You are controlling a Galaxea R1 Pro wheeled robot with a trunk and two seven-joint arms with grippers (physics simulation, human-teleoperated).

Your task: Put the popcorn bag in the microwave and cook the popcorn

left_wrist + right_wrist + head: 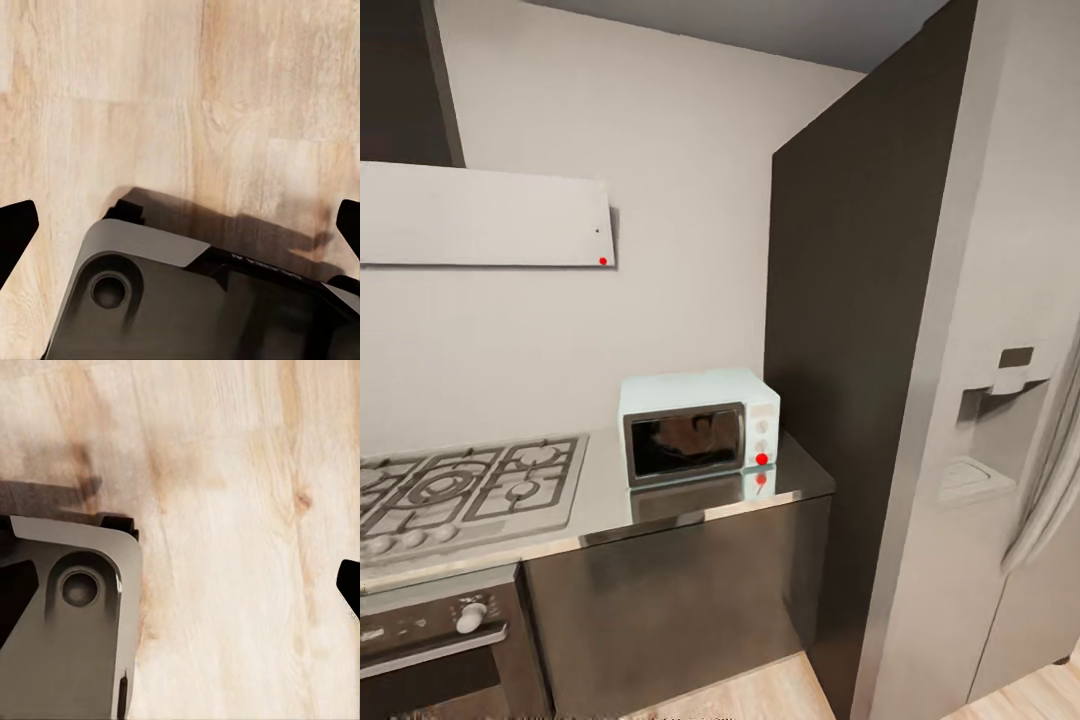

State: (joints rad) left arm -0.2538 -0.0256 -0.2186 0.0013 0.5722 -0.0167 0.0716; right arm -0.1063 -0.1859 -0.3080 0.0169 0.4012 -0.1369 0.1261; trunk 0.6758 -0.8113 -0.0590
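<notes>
Barely begun: the mint-blue microwave (698, 428) sits door-shut on the grey bench (660, 505) at frame centre, while both wrist views show wide, empty jaws over wooden floor (180, 97).

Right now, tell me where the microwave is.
In the head view, the microwave sits on the grey countertop, right of the gas hob, beside the dark tall cabinet panel.

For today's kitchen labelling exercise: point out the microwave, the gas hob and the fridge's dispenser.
microwave (685, 442): head view, on its dark glass door.
gas hob (470, 485): head view, on its grates.
fridge's dispenser (992, 440): head view, on its recess.
</notes>
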